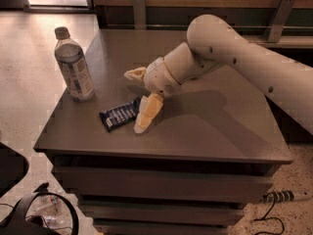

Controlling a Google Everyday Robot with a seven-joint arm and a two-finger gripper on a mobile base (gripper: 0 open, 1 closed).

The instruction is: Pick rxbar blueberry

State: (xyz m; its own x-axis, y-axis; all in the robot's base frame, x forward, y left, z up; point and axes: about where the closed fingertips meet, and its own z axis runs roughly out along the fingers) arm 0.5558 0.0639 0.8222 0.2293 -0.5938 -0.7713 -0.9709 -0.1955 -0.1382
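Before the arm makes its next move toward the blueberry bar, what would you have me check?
1. The bar lies flat on the table, nothing on it: ok.
2. The gripper is open, low over the table: ok.
3. The bar sits between the fingers: not ok; it lies beside the near finger, on the bottle's side.
4. The near finger touches the bar's end: cannot tell.
5. The bottle stands upright, apart from gripper and bar: ok.
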